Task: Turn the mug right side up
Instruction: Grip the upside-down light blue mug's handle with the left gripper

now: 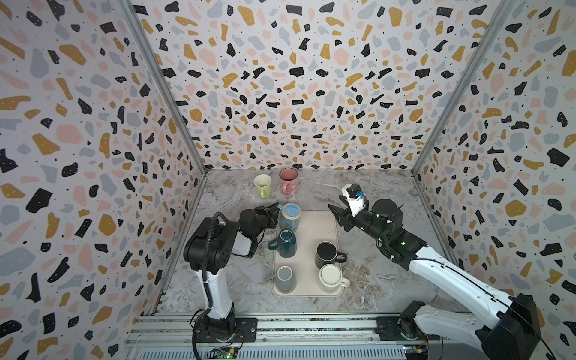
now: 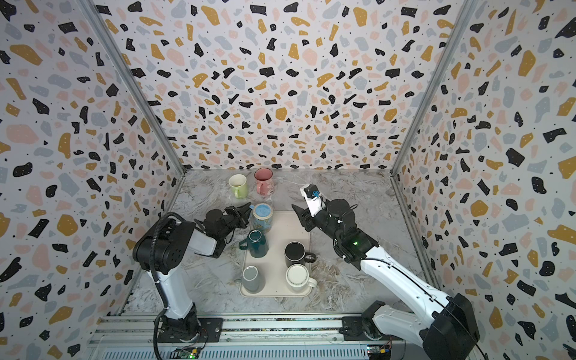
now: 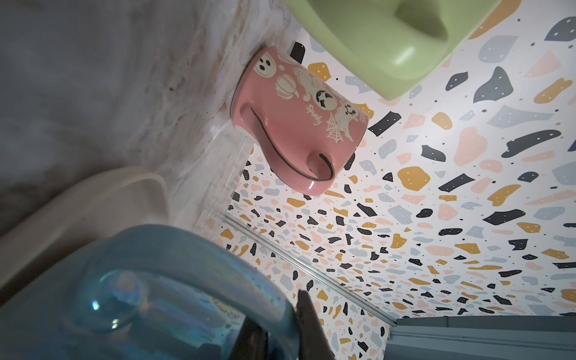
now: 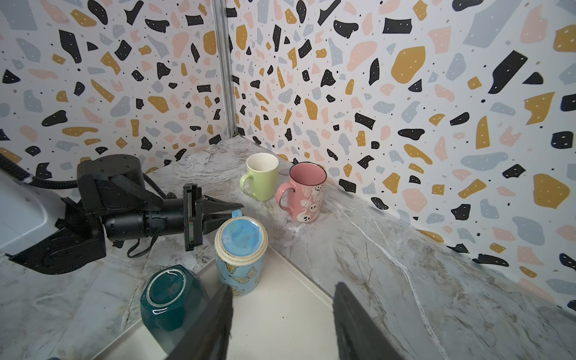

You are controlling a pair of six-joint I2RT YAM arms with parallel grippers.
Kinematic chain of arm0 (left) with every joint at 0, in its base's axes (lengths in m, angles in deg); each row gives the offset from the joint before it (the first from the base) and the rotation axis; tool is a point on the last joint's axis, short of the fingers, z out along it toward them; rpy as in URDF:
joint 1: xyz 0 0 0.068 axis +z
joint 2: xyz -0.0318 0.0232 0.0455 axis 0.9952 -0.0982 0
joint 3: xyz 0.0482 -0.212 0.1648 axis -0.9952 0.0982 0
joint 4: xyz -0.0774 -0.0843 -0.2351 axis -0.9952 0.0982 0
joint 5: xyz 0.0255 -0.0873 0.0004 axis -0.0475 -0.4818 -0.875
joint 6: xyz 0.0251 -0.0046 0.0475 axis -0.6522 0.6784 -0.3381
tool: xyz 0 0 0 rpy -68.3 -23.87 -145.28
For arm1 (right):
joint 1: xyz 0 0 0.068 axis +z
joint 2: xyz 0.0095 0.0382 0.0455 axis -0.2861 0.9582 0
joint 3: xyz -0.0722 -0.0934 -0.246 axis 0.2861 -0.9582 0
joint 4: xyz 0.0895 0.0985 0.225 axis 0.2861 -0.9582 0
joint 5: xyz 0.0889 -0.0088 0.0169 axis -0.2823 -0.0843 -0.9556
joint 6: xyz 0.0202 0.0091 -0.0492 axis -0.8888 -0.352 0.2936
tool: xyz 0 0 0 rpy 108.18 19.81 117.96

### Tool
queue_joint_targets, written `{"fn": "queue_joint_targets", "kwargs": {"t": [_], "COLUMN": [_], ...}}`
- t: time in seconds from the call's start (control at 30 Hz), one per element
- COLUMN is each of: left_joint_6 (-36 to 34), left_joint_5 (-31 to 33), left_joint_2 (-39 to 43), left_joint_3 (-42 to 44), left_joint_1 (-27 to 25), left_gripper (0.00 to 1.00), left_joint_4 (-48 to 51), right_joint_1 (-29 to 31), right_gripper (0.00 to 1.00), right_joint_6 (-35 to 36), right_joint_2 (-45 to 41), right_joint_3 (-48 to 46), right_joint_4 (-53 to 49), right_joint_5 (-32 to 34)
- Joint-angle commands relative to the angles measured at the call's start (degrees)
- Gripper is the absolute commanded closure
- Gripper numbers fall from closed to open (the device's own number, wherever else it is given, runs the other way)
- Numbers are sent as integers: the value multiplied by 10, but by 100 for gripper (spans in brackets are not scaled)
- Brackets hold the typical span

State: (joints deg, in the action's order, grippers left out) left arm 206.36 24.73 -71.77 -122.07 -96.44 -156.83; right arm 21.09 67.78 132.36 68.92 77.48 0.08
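Pale green ceramic mug (image 1: 262, 185): upright, mouth up, on the grey marbled tabletop (image 1: 374, 280) near the back wall.
Left gripper (image 1: 276, 210): low and level just off the far left corner of the cream rectangular plastic tray (image 1: 314, 227). Jaws pinched onto the handle of the light blue butterfly-patterned ceramic mug (image 1: 290, 216), clearest in the right wrist view (image 4: 238, 210).
Grey ceramic mug (image 1: 285, 279): upside down at the tray's near left corner.
Dark teal ceramic mug (image 1: 286, 244): upside down on the tray, just beside the blue mug on its near side, handle sticking out past the left rim. Closest neighbour to the grip.
Pink ghost-and-pumpkin ceramic mug (image 1: 288, 180): upright on the tabletop beside the green one, behind the blue mug and apart from it.
Blue mug: upside down, base up, on the tray's far left corner, handle turned leftward into the jaws.
Black ceramic mug (image 1: 326, 253) and white ceramic mug (image 1: 330, 276): close together on the tray's near right part, handles to the right; which way up, unclear.
Right gripper (image 1: 338, 215): hovering over the tray's far right edge, jaws spread, holding nothing, aimed towards the blue mug.
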Motion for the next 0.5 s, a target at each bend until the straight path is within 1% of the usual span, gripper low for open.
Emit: {"fn": "queue_joint_targets", "kwargs": {"t": [0.0,0.17,0.47], "left_joint_6": [0,-9,-38], "left_joint_5": [-8,-18,-46], "left_joint_2": [-5,-3,1], "left_joint_3": [-21,-47,-90], "left_joint_1": [-5,-10,-17], "left_gripper": [100,100,100], "left_joint_4": [-65,-75,-60], "right_joint_1": [-3,-3,-3], "right_gripper": [46,46,46], "right_joint_6": [-6,-6,-7], "right_joint_2": [-5,-6,-7], "right_joint_3": [-3,-4,-5], "right_joint_4": [10,11,11], "right_joint_5": [2,1,-1]}}
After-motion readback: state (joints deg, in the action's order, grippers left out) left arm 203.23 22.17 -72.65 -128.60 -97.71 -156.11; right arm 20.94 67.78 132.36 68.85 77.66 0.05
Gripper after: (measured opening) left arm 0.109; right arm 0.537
